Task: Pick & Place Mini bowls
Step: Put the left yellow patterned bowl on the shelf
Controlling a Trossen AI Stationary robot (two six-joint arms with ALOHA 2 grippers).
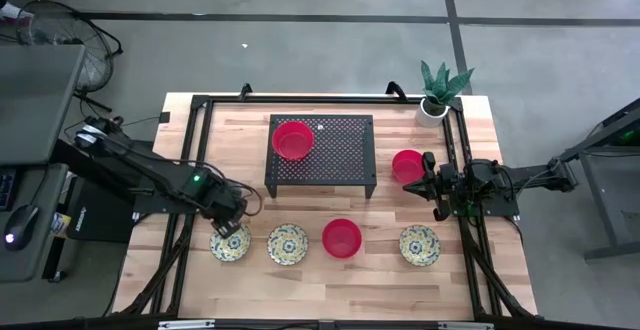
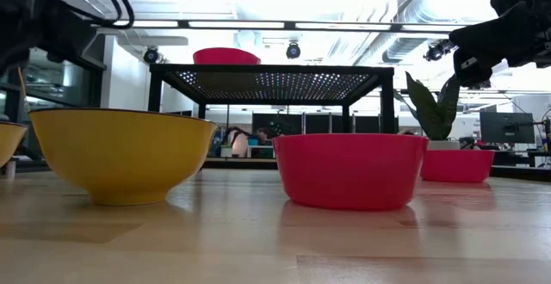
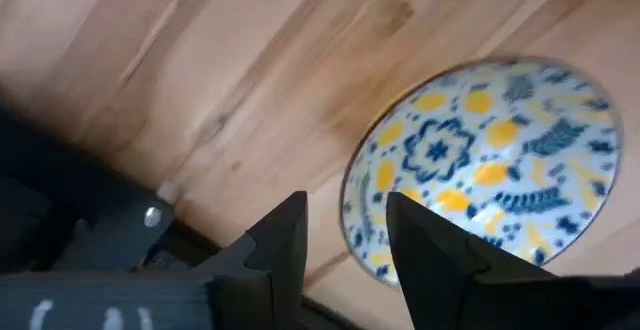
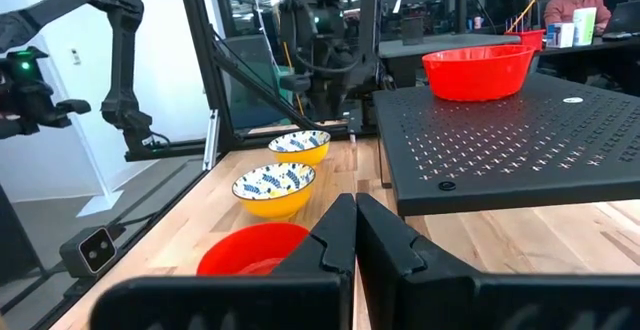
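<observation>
Three cream-yellow patterned mini bowls (image 1: 230, 244) (image 1: 288, 244) (image 1: 420, 245) and a red one (image 1: 342, 238) stand in a row near the table's front edge. A second red bowl (image 1: 407, 165) sits right of the black rack (image 1: 340, 165), and a third (image 1: 293, 140) rests on the rack. My left gripper (image 3: 345, 232) points down, open, over the leftmost patterned bowl (image 3: 490, 160). One finger is over the bowl's inside and one is outside its rim. My right gripper (image 4: 355, 220) waits shut and level at the right (image 1: 430, 183).
A small white pot with a green plant (image 1: 438, 95) stands at the table's far right corner. A black frame (image 1: 200, 160) runs along the table's edges. Bare wood lies between the bowl row and the near edge (image 1: 330, 290).
</observation>
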